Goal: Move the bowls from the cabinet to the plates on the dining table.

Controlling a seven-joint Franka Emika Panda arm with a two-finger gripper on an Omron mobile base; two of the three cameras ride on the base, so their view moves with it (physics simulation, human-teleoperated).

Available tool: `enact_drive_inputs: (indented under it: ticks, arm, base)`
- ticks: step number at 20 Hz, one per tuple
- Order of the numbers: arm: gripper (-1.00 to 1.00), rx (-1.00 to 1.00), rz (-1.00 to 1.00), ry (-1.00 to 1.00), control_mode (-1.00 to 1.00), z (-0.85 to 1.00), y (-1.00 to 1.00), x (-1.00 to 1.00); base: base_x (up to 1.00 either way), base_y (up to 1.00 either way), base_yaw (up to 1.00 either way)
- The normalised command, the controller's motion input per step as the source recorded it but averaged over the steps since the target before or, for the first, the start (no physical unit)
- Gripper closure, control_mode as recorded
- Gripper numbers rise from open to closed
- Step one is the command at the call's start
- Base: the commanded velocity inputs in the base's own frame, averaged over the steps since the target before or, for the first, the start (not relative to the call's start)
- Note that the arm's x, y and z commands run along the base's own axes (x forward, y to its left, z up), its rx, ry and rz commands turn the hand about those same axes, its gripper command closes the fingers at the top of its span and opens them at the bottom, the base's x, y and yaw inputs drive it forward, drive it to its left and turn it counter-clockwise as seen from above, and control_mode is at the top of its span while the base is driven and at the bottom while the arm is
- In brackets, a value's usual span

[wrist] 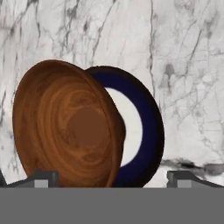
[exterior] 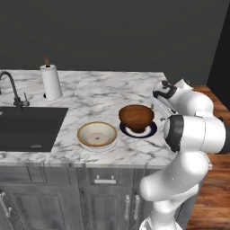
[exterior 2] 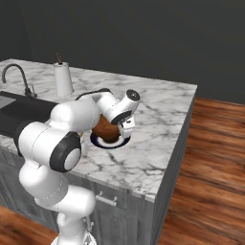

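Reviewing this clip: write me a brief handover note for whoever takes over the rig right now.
Gripper: open, holding nothing, hovering by the wooden bowl.
Wooden bowl: sits on the dark blue plate on the dining table, off-centre toward one side of the plate.
Beige bowl: on the table beside it, near the black sink; a white plate's edge seems to show beneath it.
Done: both bowls appear placed.
Left: pull the arm back; perhaps centre the wooden bowl.

White plate (exterior: pixel 113 144) mostly hidden — probably under beige bowl (exterior: pixel 97 134)
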Motion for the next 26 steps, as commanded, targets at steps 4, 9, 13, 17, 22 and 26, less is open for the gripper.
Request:
enact_drive_inputs:
  ticks: [4, 9, 13, 17, 22, 26]
  arm:
    - [-1.0, 0.0, 0.0, -0.03, -1.0, 0.45, 0.0, -0.02]
    - [-1.0, 0.01, 0.0, -0.04, -1.0, 0.34, -0.02, -0.04]
    - [-1.0, 0.02, 0.0, -0.04, -1.0, 0.33, -0.03, -0.05]
    - [-1.0, 0.01, 0.0, -0.04, -1.0, 0.34, -0.03, -0.05]
    - [-1.0, 0.01, 0.0, -0.03, -1.0, 0.37, -0.01, -0.06]
    - [-1.0, 0.02, 0.0, -0.02, -1.0, 0.37, 0.0, -0.07]
  base:
    - [0.0, 0.0, 0.0]
    - [0.0, 0.0, 0.0]
    - [0.0, 0.0, 0.0]
    - [0.0, 0.0, 0.0]
    - [0.0, 0.0, 0.0]
    - [0.0, 0.0, 0.0]
